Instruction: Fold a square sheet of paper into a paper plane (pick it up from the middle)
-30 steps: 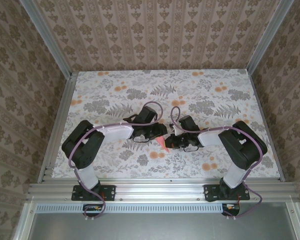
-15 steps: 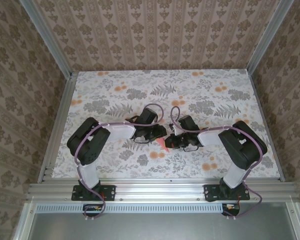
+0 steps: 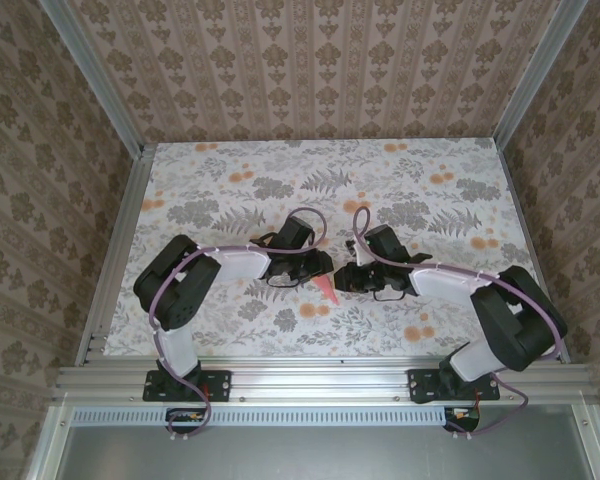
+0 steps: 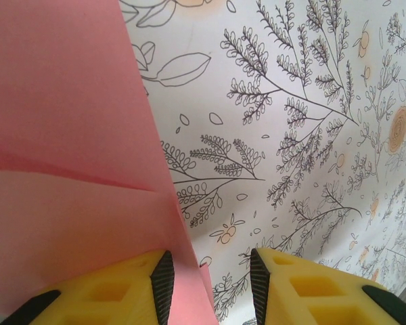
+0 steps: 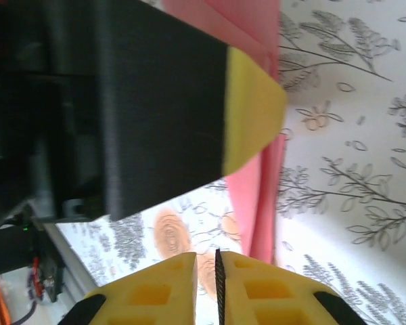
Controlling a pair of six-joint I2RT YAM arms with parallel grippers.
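Pink paper plane under left gripper

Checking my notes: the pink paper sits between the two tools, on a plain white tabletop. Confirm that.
Wrong on the tabletop: it is printed with grey leaves and orange flowers, not plain white, as the top external view shows. The pink paper does sit between the left tool and right tool.

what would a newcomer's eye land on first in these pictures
The pink-red paper stands out first, a bright pointed sliver against the grey floral table. It shows mid-table, where the left gripper and right gripper meet. From the left wrist it is a broad creased sheet running down beside one of the yellow fingers.
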